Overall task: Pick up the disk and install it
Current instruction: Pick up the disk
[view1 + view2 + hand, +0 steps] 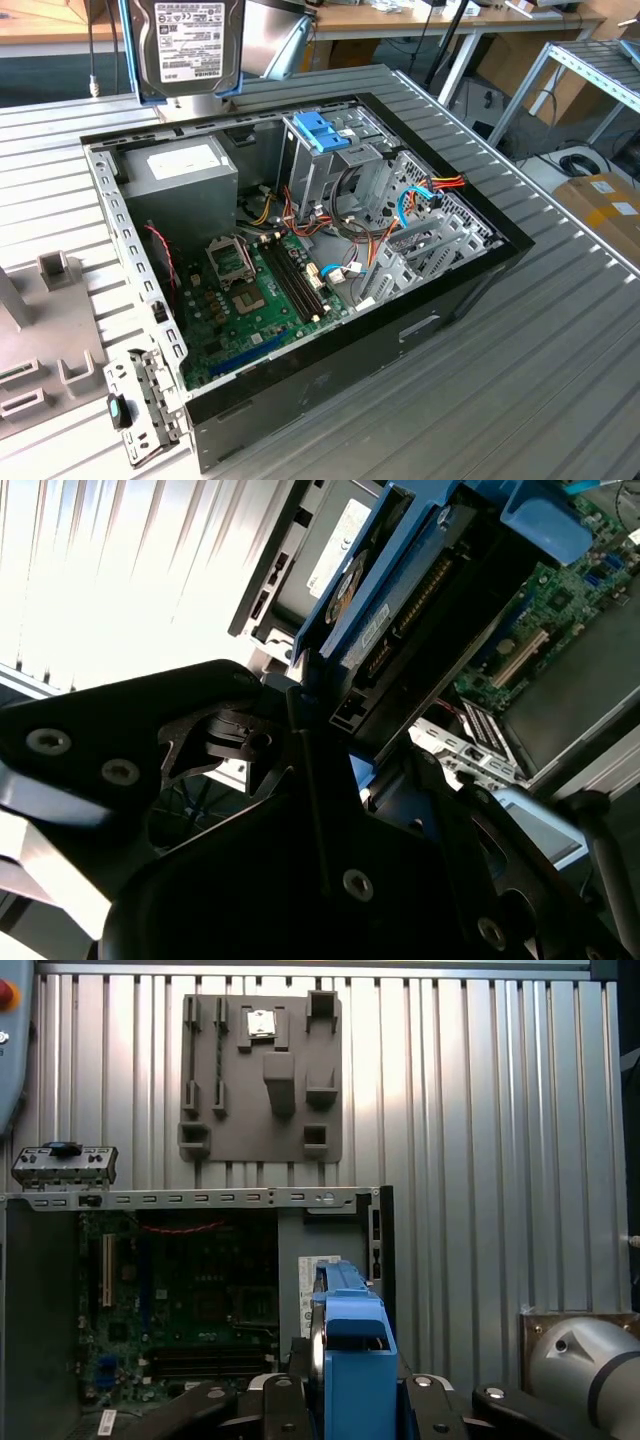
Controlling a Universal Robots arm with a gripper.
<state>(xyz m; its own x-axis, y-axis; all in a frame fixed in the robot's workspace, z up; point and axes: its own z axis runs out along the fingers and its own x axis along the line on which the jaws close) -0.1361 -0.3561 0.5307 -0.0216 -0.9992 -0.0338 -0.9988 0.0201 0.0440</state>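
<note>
Hanging above the far edge of the computer case, the disk is held upright, label face out, over the corner with the power supply box. The gripper is clamped across its thickness, one finger on each flat face. The long axis is judged to run straight out from the gripper, down toward the case. The drive cage is seen along the same edge, to the exterior view's right of the disk.

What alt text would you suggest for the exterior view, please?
The disk, label facing the camera, hangs upright near the far rim of an open computer case on a metal table; motherboard, power supply and drive cage show inside.
</note>
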